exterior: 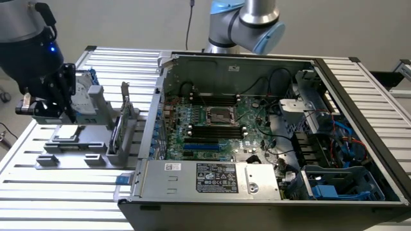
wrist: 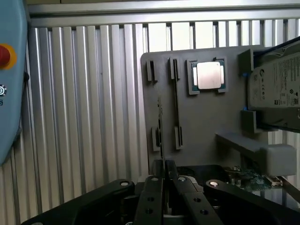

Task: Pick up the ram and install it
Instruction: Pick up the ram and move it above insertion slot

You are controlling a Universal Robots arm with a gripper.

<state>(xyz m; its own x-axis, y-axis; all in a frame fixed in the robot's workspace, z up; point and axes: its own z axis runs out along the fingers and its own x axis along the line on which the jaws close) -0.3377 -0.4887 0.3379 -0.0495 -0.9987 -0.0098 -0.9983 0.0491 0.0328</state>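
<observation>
In the exterior view, the gripper (exterior: 55, 108) hangs over a gray holder (exterior: 70, 156). The holder lies on the desk (exterior: 57, 197), near the desk's edge on the exterior view's left. A silver drive (exterior: 82, 96) with blue rails stands in the holder, just beside the gripper. An open computer (exterior: 257, 120) sits in the middle of the desk, with its green board (exterior: 218, 125) showing.

In the wrist view, the gripper (wrist: 163, 164) has its jaws clenched on the ram (wrist: 160, 126). The ram looks like a thin stick seen from its edge. It is over the holder (wrist: 201, 117), just beside a long dark slot (wrist: 176, 103). I cannot tell if the ram touches the holder. A small square silver chip (wrist: 208, 75) lies in its pocket on the holder. The drive (wrist: 276, 89) stands near the chip, at the holder's edge.
</observation>
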